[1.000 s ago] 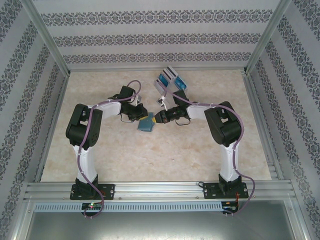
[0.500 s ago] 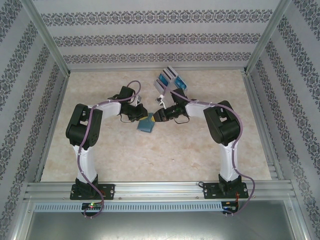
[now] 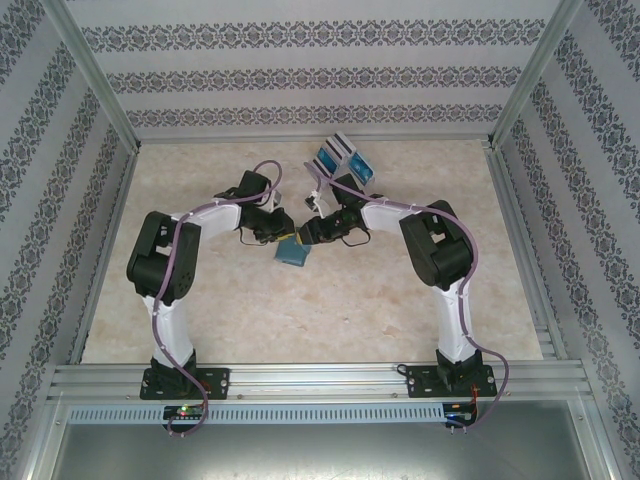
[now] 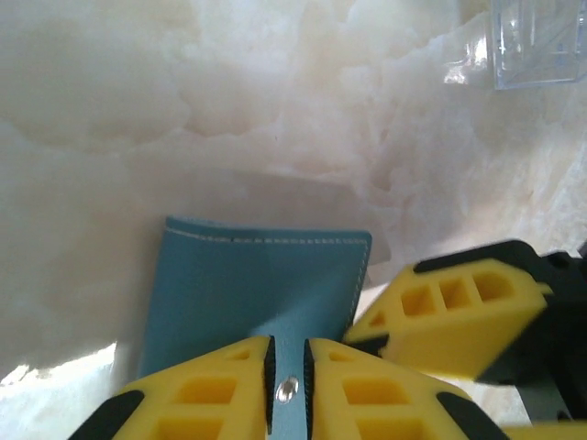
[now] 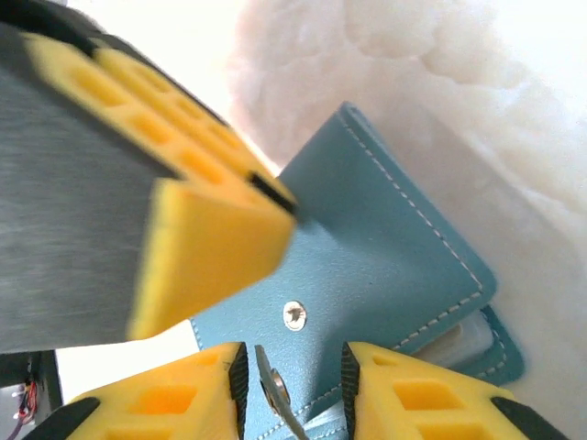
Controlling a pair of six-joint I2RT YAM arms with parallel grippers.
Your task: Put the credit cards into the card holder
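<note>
Left wrist view: my left gripper (image 4: 289, 353) stands narrow, both yellow fingers slightly apart over the card holder (image 4: 257, 284), with its metal snap showing in the slit between them. The teal case is a little above the marbled table (image 4: 138, 110) just beyond the fingertips. A yellow finger (image 4: 449, 316) of my other arm sits at the case's right corner; whether it touches I cannot tell. A clear plastic piece (image 4: 537, 41) lies well apart, upper right.

Right wrist view adds the right gripper (image 5: 293, 357), fingers parted, with a thin flap edge standing loose in the gap and a snap stud (image 5: 293, 314) on the case's stitched face.

Top external view adds the credit cards (image 3: 340, 158), grouped near the far wall, well apart from the holder, which is over mid-table between both grippers.
</note>
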